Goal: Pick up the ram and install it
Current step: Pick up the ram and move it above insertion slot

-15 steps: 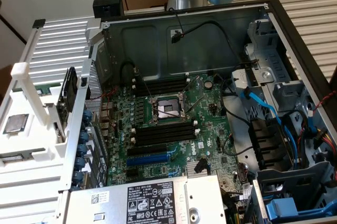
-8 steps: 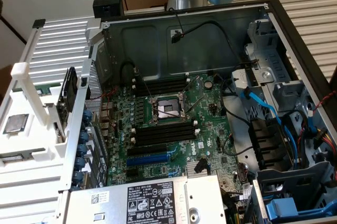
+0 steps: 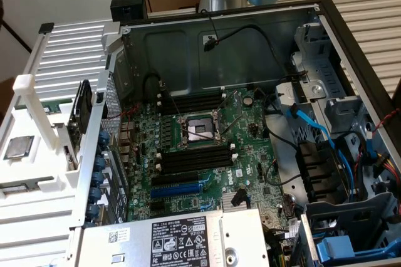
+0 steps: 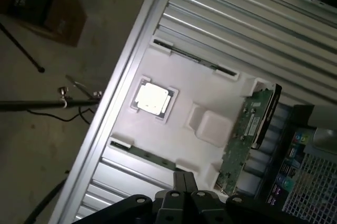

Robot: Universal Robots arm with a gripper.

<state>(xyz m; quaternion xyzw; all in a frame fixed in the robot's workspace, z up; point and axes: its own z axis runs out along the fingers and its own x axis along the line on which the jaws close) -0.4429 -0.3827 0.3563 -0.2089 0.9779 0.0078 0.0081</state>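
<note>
Overhead, the gripper hung over one edge of the white tray with its fingers pressed together, grasping nothing. The ram, a thin dark green stick, lay flat in a slot along that edge, close to the fingertips. A second green stick lay along the opposite edge, with a square processor chip between the two. The tray sat to the exterior view's left of the open computer case.

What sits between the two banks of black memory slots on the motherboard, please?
The CPU socket lies between the upper slots and the lower slots, as the exterior view shows.
</note>
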